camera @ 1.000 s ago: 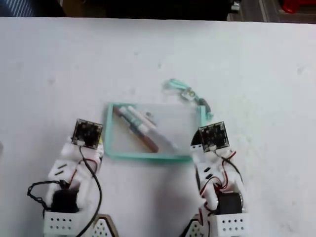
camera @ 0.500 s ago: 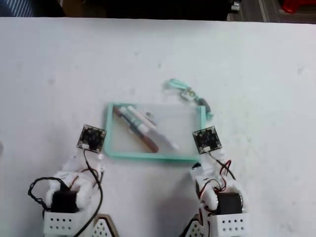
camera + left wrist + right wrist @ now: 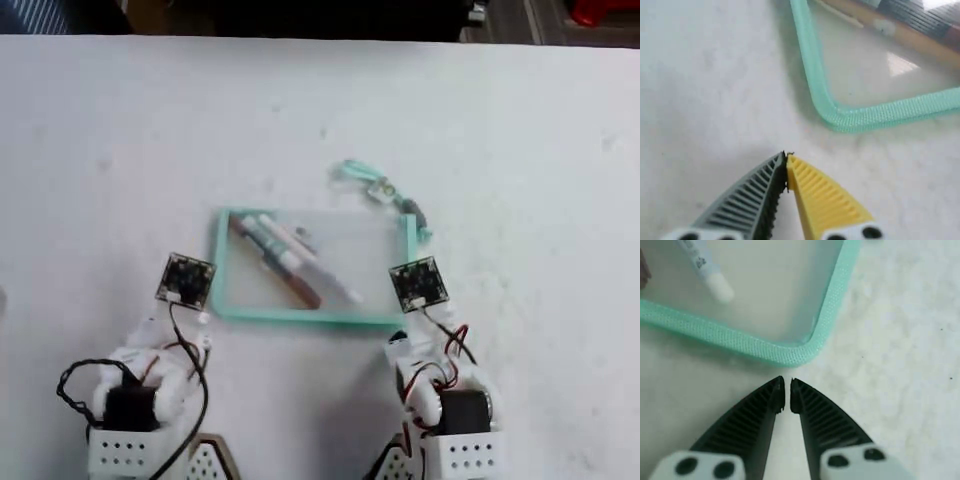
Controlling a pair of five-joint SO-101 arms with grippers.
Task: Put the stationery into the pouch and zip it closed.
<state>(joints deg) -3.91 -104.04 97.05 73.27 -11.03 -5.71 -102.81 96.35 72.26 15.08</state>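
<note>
Two arms have just pulled back from the pouch point(image 3: 300, 318), and I think that means the job is nearly done or done. A second ago each arm leaned in at one of the pouch's near corners. Then both drew back toward their own ends of the table point(image 3: 520, 150), and for the last half second they have not moved at all. The pouch has not moved either. It lies flat in the middle of the table, see-through with a green edge all round. The stationery point(image 3: 285, 258) lies inside it, a few pens slanting across the left part. The green strap point(image 3: 352, 172) on the zip pull trails off from the far right corner. I cannot tell from here if the zip is shut all the way. The left gripper point(image 3: 786, 162) has its two fingers pressed together with nothing between them, and it points at the bare table just beside the near left corner. The right gripper point(image 3: 786, 387) is the same, fingers together and holding nothing, just short of the near right corner. Neither one touches the pouch.
</note>
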